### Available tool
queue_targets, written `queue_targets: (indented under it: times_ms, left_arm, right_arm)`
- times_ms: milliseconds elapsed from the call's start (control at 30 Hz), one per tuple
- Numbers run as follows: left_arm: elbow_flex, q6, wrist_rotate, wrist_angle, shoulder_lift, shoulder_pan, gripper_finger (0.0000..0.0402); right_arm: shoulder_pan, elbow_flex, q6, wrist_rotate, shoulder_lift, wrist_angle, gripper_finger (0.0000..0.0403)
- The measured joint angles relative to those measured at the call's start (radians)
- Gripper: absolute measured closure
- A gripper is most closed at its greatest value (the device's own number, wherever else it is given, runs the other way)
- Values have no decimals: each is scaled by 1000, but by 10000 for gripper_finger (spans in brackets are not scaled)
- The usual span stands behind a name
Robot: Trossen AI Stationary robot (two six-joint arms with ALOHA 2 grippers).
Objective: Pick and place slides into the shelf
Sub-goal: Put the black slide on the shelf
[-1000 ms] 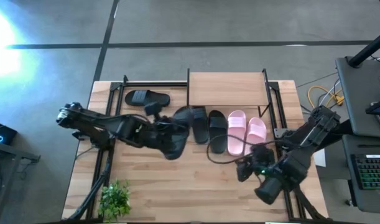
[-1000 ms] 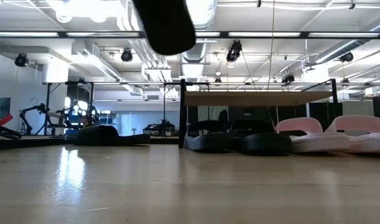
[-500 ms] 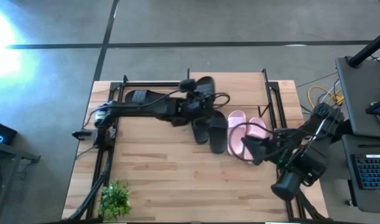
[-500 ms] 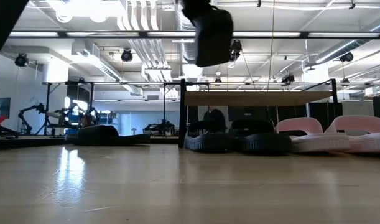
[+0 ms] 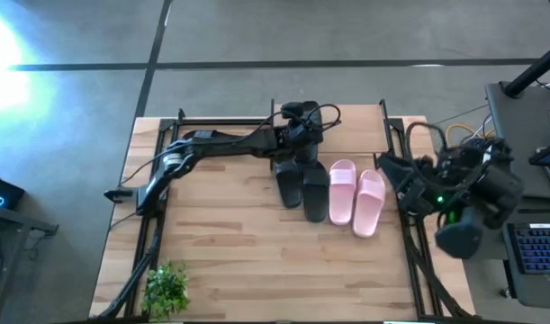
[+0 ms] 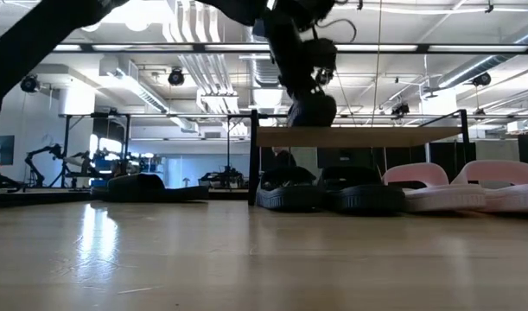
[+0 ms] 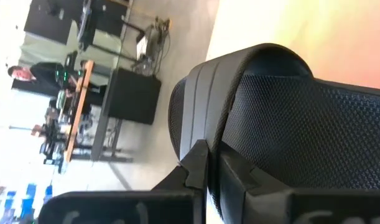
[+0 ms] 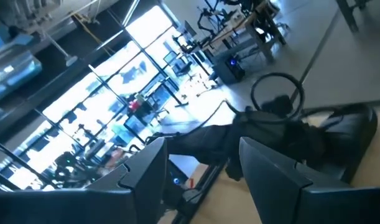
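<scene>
The left arm reaches across the worktop (image 5: 220, 252) to the shelf (image 5: 347, 121), its left claw (image 5: 297, 135) clamped on a black slide (image 5: 303, 115) and holding it just above the plank top at the shelf's left end. In the left wrist view the black slide's ribbed strap fills the frame between the dark fingers (image 7: 196, 168), the grip taken across the strap so the sole hangs free to be set down flat. From worktop level the claw and its load hang just over the plank, apparently a moment short of release; whether the sole already touches the wood cannot be told from here.

Below and in front of the shelf, two black slides (image 5: 302, 184) and the pink pair (image 5: 356, 193) lie in a row, toes toward the shelf, lined up within easy reach of either arm. One more black slide (image 5: 198, 139) lies apart near the worktop's far left edge, partly behind the left arm.

The right arm waits beyond the worktop's right edge, its right claw (image 5: 393, 175) partly open and carrying nothing, pointed toward the pink pair, likely its next pick. A small potted plant (image 5: 166, 288) stands at the near left corner.
</scene>
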Motion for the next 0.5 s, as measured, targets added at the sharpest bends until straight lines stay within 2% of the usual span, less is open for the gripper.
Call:
queue_targets:
  times_ms: [200, 500]
  left_arm:
    - [64, 0, 14, 9, 57, 30, 401]
    - [76, 0, 23, 48, 90, 50, 390]
  right_arm:
    - [0, 69, -121, -1, -3, 0, 209]
    - [0, 62, -122, -3, -2, -2, 209]
